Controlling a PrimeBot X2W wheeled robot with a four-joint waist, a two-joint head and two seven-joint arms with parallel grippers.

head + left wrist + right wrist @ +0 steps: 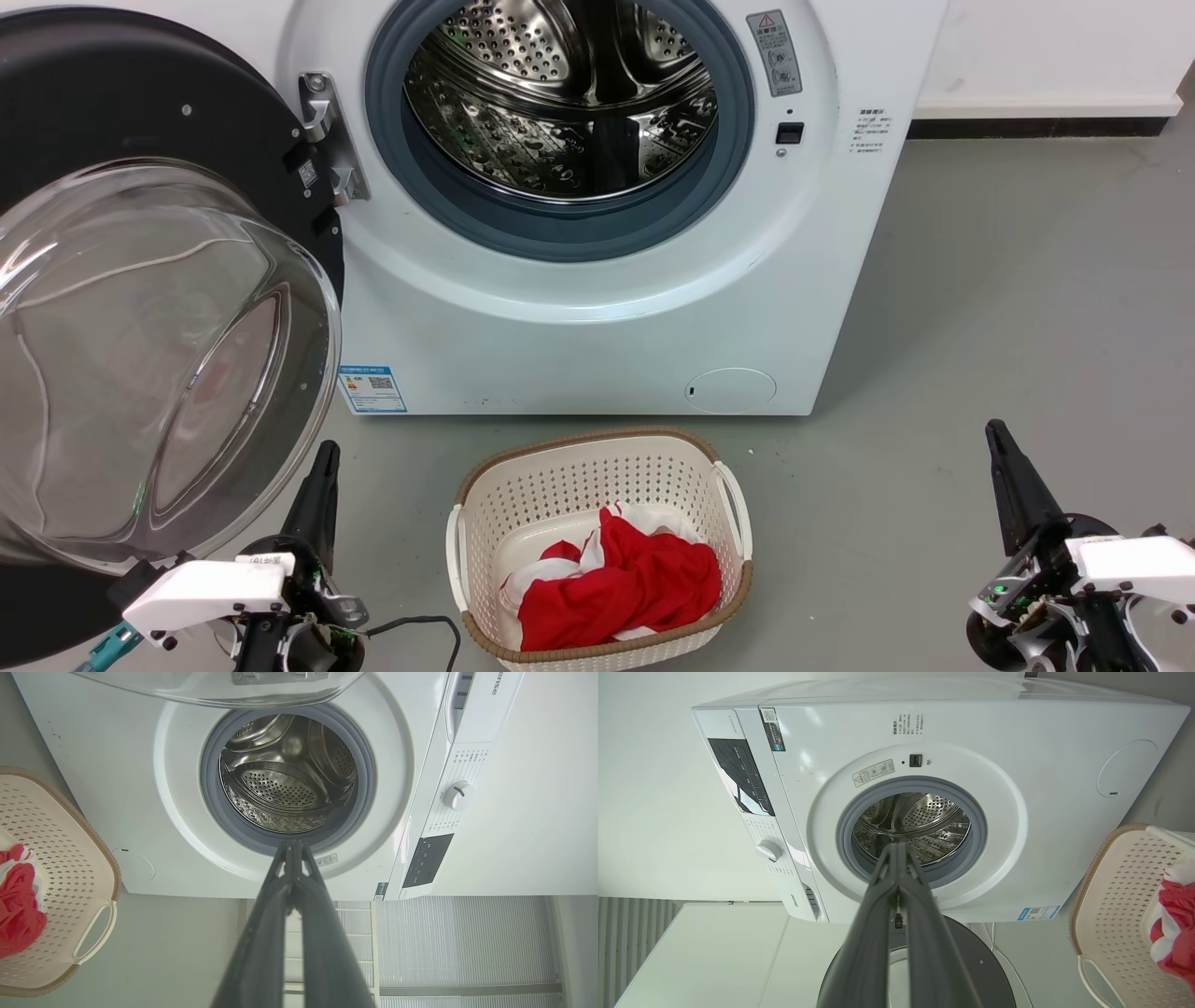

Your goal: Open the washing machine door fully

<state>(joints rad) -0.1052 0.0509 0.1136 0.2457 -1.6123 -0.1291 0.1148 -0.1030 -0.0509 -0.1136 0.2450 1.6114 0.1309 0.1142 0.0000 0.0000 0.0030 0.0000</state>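
The washing machine door (140, 308) hangs swung wide open on its hinge at the left, its black rim and bulging clear glass bowl facing me. The steel drum (560, 103) stands uncovered behind its grey rubber ring. My left gripper (325, 457) is shut and holds nothing, low at the lower left just below and right of the glass bowl. My right gripper (997, 434) is shut and holds nothing, low at the lower right, far from the door. The door's glass edge (224, 686) and the left gripper (293, 845) show in the left wrist view, the door's black rim (971, 961) and the right gripper (899, 848) in the right wrist view.
A cream laundry basket (597, 448) holding red and white cloth (616, 579) sits on the grey floor in front of the machine, between my two arms. The white machine front (597, 336) rises behind it. Open floor stretches to the right.
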